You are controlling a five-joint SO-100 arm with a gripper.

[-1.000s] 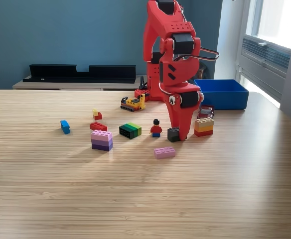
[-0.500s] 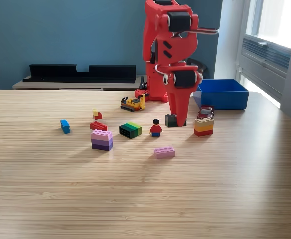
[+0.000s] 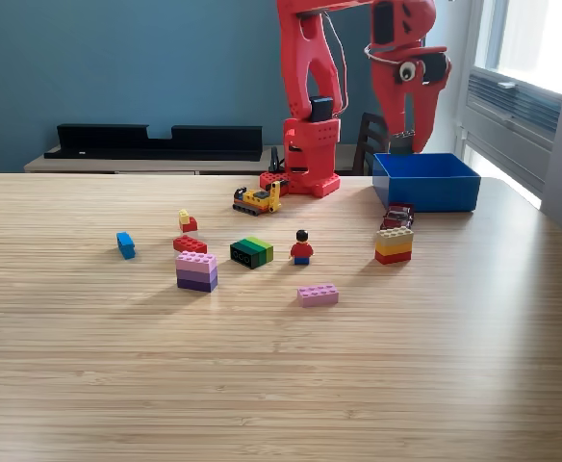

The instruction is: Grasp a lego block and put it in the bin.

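Observation:
My red gripper (image 3: pixel 408 142) hangs high at the exterior view's right, just over the back left corner of the blue bin (image 3: pixel 431 193). A small dark lego block (image 3: pixel 401 141) shows between its fingers, so it is shut on that block. The block sits above the bin's rim, clear of the table. The arm's red base (image 3: pixel 310 159) stands behind the loose bricks, left of the bin.
On the table lie a pink brick (image 3: pixel 318 295), a purple stack (image 3: pixel 196 271), a black-green block (image 3: pixel 251 252), a minifigure (image 3: pixel 302 248), a yellow-orange-red stack (image 3: pixel 394 243), a small red car (image 3: pixel 397 216), a yellow bulldozer (image 3: pixel 258 199), a red brick (image 3: pixel 190 243) and a blue piece (image 3: pixel 125 244).
The gripper lifted the dark block off the table near the minifigure, then swung up and to the right until it hung over the bin.

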